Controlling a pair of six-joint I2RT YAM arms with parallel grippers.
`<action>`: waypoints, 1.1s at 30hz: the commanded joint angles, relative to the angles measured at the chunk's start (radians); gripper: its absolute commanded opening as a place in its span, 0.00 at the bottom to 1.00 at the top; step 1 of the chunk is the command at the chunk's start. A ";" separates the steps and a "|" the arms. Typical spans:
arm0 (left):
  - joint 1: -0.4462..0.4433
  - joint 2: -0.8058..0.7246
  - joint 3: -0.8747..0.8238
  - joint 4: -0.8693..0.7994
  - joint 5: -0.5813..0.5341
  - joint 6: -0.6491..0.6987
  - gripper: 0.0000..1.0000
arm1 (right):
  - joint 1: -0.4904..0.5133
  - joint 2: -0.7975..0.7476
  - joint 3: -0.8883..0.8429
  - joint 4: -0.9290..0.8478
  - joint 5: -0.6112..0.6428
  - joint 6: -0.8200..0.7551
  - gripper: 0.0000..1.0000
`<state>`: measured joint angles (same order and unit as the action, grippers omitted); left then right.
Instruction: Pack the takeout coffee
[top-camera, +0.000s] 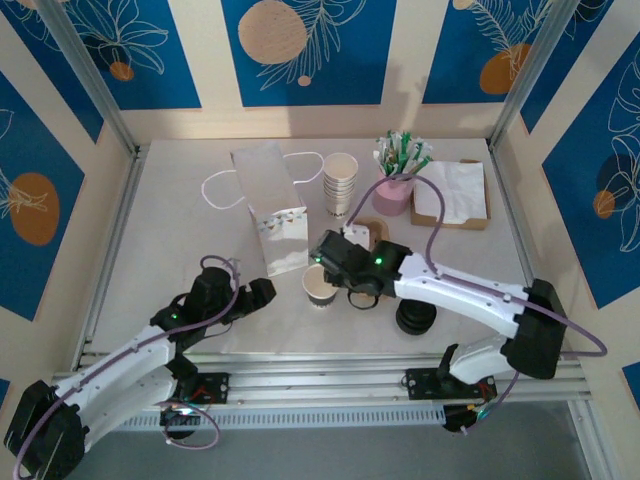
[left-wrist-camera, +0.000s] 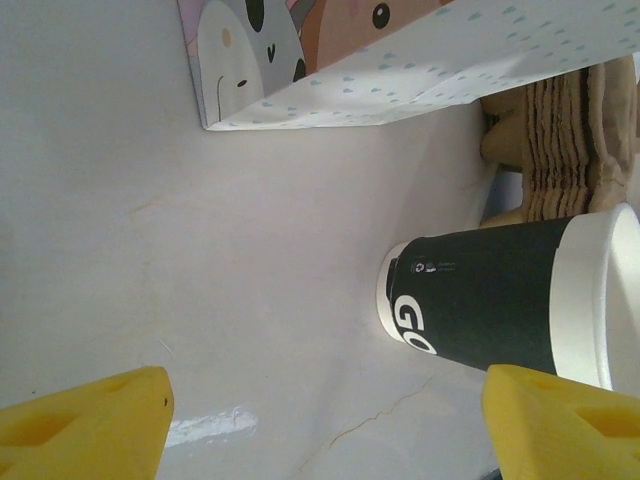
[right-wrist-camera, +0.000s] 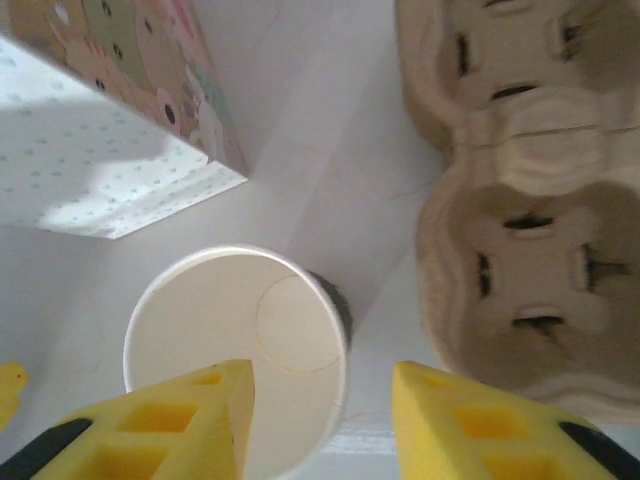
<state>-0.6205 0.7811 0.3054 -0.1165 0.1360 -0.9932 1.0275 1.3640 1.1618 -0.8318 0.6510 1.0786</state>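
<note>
The coffee cup (top-camera: 320, 287) is standing upright on the table (top-camera: 180, 230), just in front of the paper bag (top-camera: 270, 205) standing there. Its long axis is running straight up and down, and its open mouth is facing up with no lid on it. From the right wrist the pale inside (right-wrist-camera: 210, 330) is showing empty, with the cardboard carrier (right-wrist-camera: 520, 280) sitting just to one side. From the left wrist its dark side (left-wrist-camera: 480, 310) is lying across the picture, wide white rim to the right.

The right claw (right-wrist-camera: 320, 420) is hanging over the cup with its fingers apart, one finger (right-wrist-camera: 190, 420) over the mouth and the other outside the rim. The left claw (left-wrist-camera: 320, 430) is also spread wide, gripping nothing and facing the cup from nearby.
</note>
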 joint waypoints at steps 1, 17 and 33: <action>-0.015 0.000 0.008 -0.028 -0.012 0.044 0.81 | -0.040 -0.081 0.019 -0.205 0.067 0.064 0.46; -0.018 0.096 0.031 0.002 0.014 0.093 0.83 | -0.493 -0.440 -0.270 -0.392 -0.184 0.028 0.70; -0.021 0.142 0.051 -0.010 0.013 0.106 0.84 | -0.592 -0.335 -0.385 -0.242 -0.330 -0.080 0.83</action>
<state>-0.6270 0.9142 0.3267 -0.1341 0.1478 -0.9066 0.4442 1.0138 0.7895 -1.0863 0.3573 1.0233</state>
